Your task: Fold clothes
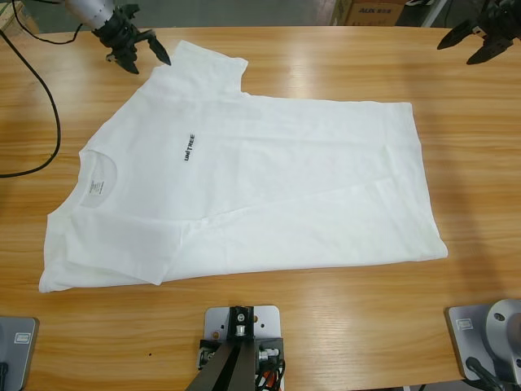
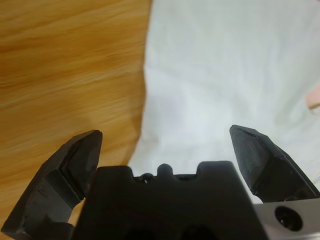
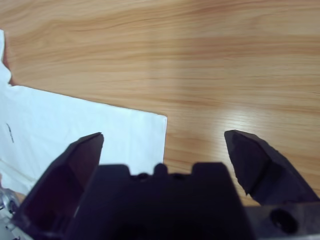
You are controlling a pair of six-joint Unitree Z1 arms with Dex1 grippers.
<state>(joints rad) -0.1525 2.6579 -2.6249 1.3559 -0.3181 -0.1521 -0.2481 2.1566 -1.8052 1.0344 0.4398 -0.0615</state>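
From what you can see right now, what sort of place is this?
Probably a robotics lab or test workshop, not a home. Two robot grippers, left and right, hang open over a long wooden table bearing a white T-shirt, with a cardboard box behind.

R pincer (image 3: pixel 162 150) open over table (image 3: pixel 210 60), T-shirt (image 3: pixel 75 125) corner at left.

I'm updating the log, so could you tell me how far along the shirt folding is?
Barely started. The T-shirt lies nearly flat on the table, collar to the picture's left; only its near sleeve looks tucked under. In hand: the left gripper hangs open over a shirt edge near the far sleeve. The right gripper is open over bare wood by the hem corner. All main folds remain.
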